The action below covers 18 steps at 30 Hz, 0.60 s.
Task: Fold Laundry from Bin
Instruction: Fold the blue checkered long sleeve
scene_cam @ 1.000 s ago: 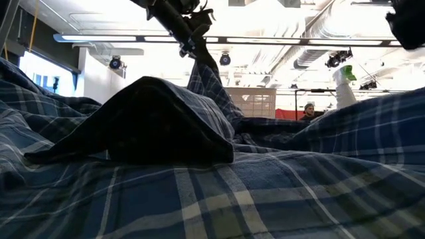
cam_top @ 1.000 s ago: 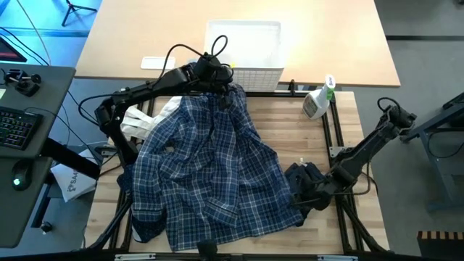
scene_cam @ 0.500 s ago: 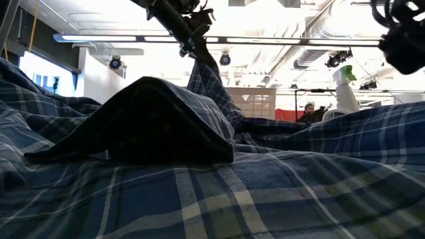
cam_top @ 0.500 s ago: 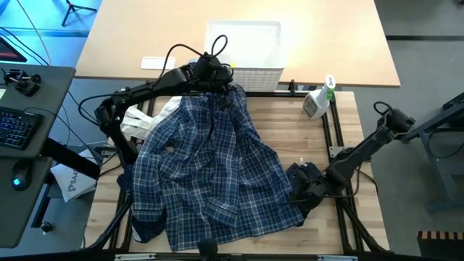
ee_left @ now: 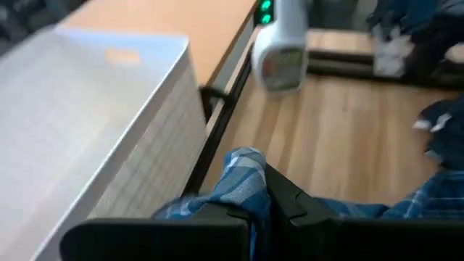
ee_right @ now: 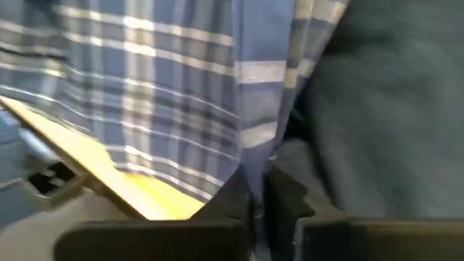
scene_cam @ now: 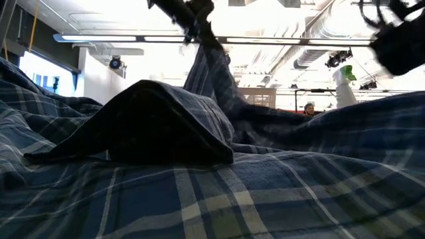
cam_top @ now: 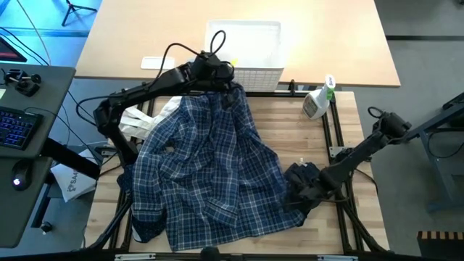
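Left claw [cam_top: 221, 85] clamped on the plaid shirt's [cam_top: 210, 174] top edge beside the white bin [cam_top: 246, 54], right claw [cam_top: 293, 194] pinching the shirt's side hem, table [cam_top: 326, 152] beneath

Plaid shirt [cam_top: 210, 174] spread on table [cam_top: 348, 116], bin [cam_top: 246, 51] behind, dark garment [cam_top: 304, 177] right.

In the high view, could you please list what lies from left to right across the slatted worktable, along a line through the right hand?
Plaid shirt → right hand, shut on the shirt's edge → dark navy piece → bare table slats.
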Available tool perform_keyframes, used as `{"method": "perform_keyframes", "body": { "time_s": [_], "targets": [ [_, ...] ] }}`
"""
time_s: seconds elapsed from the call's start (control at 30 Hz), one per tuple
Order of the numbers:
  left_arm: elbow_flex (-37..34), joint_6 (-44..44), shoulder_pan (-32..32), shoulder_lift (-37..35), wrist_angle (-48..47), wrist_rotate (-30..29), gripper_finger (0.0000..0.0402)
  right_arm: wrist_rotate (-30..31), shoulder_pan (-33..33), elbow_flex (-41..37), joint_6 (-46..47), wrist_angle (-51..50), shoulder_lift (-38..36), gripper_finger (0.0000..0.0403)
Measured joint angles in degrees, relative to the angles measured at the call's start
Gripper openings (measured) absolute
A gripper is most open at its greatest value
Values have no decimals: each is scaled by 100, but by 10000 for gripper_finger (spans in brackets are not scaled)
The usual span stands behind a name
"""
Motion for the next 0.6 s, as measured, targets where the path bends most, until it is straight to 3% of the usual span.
{"method": "perform_keyframes", "body": {
  "time_s": [0.23,0.33,0.47,0.6],
  "targets": [
    [358,181,-47,-190,595,-42,0,-529,833,2030,875,-4319,-163,5],
    [360,183,216,-110,989,-27,0,-519,1140,2782,1207,-5479,-167,2],
    [352,308,645,185,1069,272,0,-415,1265,3138,1297,-5569,-169,2],
    [30,482,1016,465,1009,381,0,-159,1184,2821,1054,-4447,-126,1]
  ]
}}
